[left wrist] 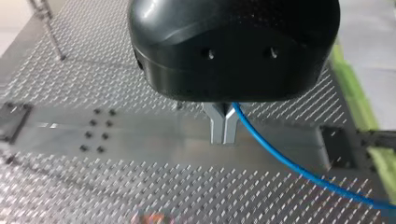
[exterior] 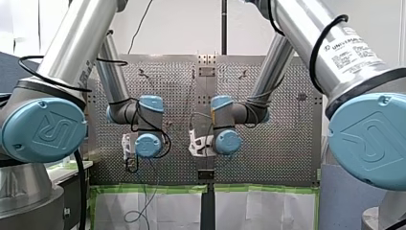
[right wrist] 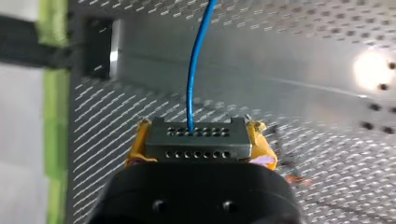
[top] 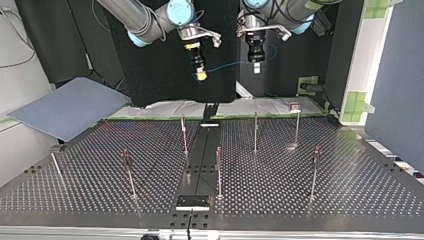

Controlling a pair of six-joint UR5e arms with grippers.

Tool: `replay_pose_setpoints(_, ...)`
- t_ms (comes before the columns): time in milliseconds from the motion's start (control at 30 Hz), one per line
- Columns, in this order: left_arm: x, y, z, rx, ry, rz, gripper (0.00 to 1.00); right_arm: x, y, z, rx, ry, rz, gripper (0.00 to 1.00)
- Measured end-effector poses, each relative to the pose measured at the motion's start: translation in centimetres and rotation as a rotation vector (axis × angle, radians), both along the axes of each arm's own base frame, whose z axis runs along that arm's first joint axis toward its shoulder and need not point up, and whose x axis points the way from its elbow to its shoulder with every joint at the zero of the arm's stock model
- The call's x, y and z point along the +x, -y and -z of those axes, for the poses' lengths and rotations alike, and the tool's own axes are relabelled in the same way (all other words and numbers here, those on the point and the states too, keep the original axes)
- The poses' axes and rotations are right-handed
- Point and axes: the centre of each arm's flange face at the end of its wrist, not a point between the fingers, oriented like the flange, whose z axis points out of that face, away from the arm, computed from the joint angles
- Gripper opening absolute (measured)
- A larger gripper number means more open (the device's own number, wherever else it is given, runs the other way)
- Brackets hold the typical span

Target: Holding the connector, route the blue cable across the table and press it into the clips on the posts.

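In the right wrist view my right gripper is shut with its yellow pads on a grey connector with rows of small holes. The blue cable leaves the connector and runs ahead over the perforated table. In the left wrist view the metal fingers of my left gripper are shut on the blue cable, which trails off to one side. The top view shows both grippers raised behind the table, my right gripper and my left gripper, with the cable strung between them.
Several thin posts with clips stand on the perforated table, among them one, another and a third. A grey mat lies at the top view's left. Green tape lines the table's edge.
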Motion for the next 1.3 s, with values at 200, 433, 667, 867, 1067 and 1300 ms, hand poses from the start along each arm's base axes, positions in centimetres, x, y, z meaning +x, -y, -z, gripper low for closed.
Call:
replay_pose_setpoints(200, 1.6, -0.7, -2.8, -0.036, 0.034, -0.082, 0.00, 1.9, 1.1, -5.1, -0.019, 0.068, -0.054, 0.00)
replay_pose_setpoints(433, 3.7, -0.8, -7.0, -0.110, 0.100, -0.166, 0.00, 3.2, 2.0, -10.7, -0.052, 0.132, -0.091, 0.00)
replay_pose_setpoints(667, 4.8, -1.3, -10.5, -0.139, 0.141, -0.237, 0.00, 4.3, 2.9, -13.6, -0.062, 0.201, -0.123, 0.00)
replay_pose_setpoints(867, 4.2, -2.1, -12.5, -0.173, 0.153, -0.285, 0.00, 5.2, 3.7, -14.5, -0.064, 0.222, -0.141, 0.00)
replay_pose_setpoints(1067, 3.6, -2.7, -14.3, -0.163, 0.153, -0.295, 0.00, 6.2, 4.2, -14.9, -0.051, 0.213, -0.156, 0.00)
replay_pose_setpoints(1300, 2.9, -2.8, -16.2, -0.149, 0.151, -0.261, 0.00, 7.6, 4.5, -16.5, -0.050, 0.217, -0.182, 0.00)
